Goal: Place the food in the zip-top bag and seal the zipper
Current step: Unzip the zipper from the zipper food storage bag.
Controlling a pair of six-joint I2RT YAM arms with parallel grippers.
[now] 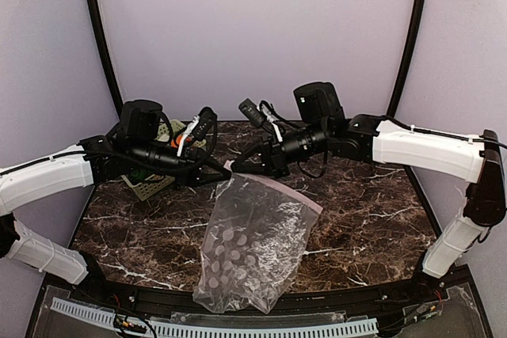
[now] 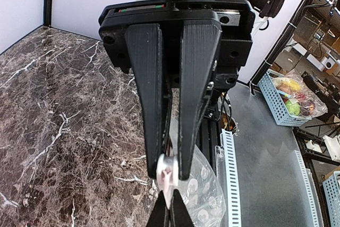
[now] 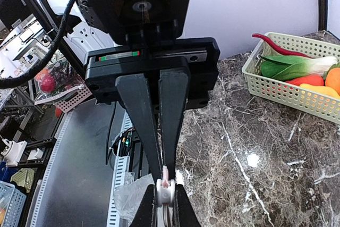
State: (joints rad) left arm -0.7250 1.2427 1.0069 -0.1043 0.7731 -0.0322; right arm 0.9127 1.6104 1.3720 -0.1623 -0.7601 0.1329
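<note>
The clear dotted zip-top bag (image 1: 245, 243) droops from its raised top corner down to the table's near edge, and no food shows inside it. Both grippers meet at that corner. My left gripper (image 2: 169, 173) is shut on the white slider of the zipper (image 2: 169, 164). My right gripper (image 3: 166, 173) is shut on the bag's pink zipper edge (image 3: 166, 174), tip to tip with the left one. The food lies in the pale green basket (image 3: 281, 93): bok choy (image 3: 297, 67), red chili (image 3: 276, 43), orange fruit (image 3: 333, 78) and a yellow-orange piece (image 3: 319, 90).
In the top view the basket (image 1: 154, 186) sits at the back left of the marble table (image 1: 364, 219), mostly hidden behind my left arm. A slotted cable rail (image 1: 238, 328) runs along the near edge below the bag. Purple walls close in the back and sides.
</note>
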